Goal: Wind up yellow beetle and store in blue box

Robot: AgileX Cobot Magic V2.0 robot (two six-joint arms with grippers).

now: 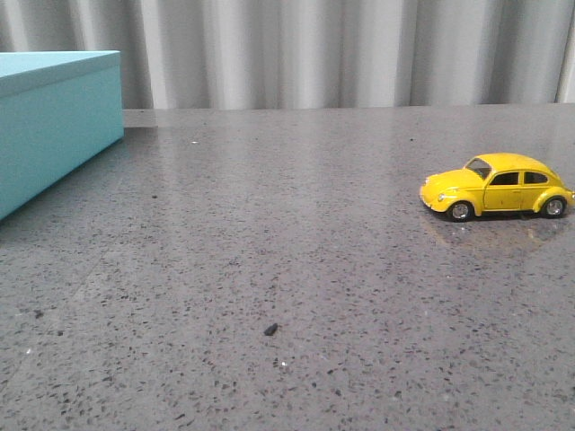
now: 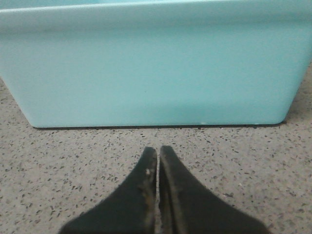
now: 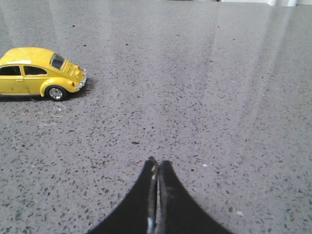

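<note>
The left gripper [image 2: 157, 152] had its two dark fingers pressed together with only a thin seam between them, pinching nothing, and it hung low over the speckled grey table [image 2: 58, 170]. Directly ahead of its tips, near but apart from them, stood the blue box [image 2: 151, 68], whose plain matte side filled most of the left wrist view and met the stone along a dark shadow line. The right gripper [image 3: 157, 163] was likewise closed tip to tip and empty, poised above bare tabletop [image 3: 204, 97]. The yellow beetle [image 3: 39, 72] sat on its four wheels well off to one side of that gripper, partly cut by the frame edge, with open stone between the fingers and the car. In the front view neither arm appeared. There the blue box [image 1: 54, 126] stood at the far left of the table [image 1: 287, 269], reaching out of frame, its top open, with a rim around the hollow inside. The yellow beetle [image 1: 497, 186] rested on the right side of the table, side-on with its nose toward the box, well apart from it. A small dark crumb [image 1: 270, 329] lay on the stone nearer the camera, away from both. A pleated grey curtain [image 1: 341, 49] hung behind the table's far edge.
</note>
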